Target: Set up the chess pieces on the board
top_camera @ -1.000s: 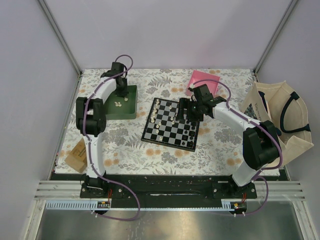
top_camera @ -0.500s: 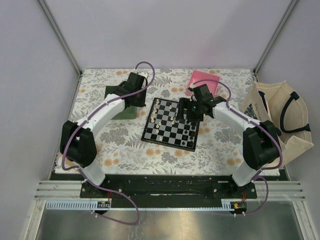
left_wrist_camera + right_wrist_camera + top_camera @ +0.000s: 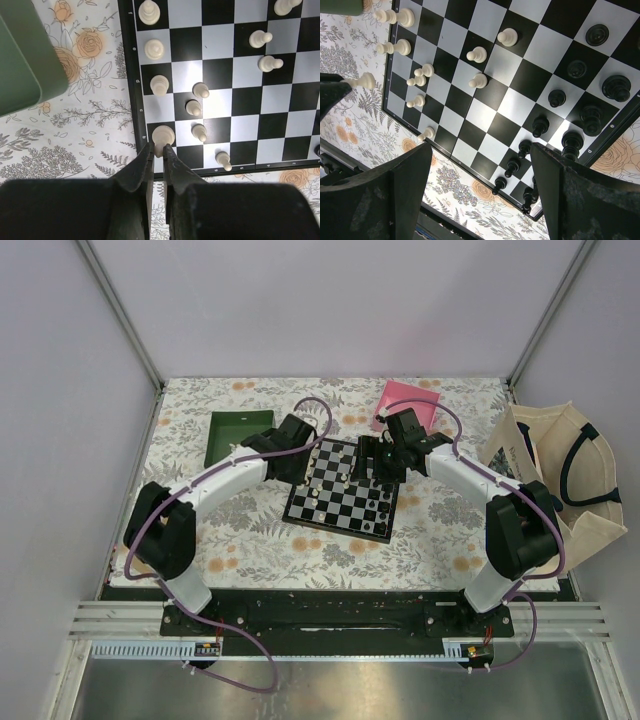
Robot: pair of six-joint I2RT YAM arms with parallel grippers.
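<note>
The checkered board lies mid-table. Cream-white pieces stand along its left side and black pieces along its right. My left gripper is over the board's left edge. In the left wrist view it is shut on a cream-white piece above the board's edge column, beside several white pieces. My right gripper hovers over the far right of the board. In the right wrist view it is open and empty above the black pieces.
A green tray sits left of the board and shows in the left wrist view. A pink box lies behind the board. A cream tote bag stands at the right edge. The tablecloth is floral.
My left arm has swung from the green tray rightward to the board's left edge, with a cream-white piece in its jaws. The right arm has not moved.
</note>
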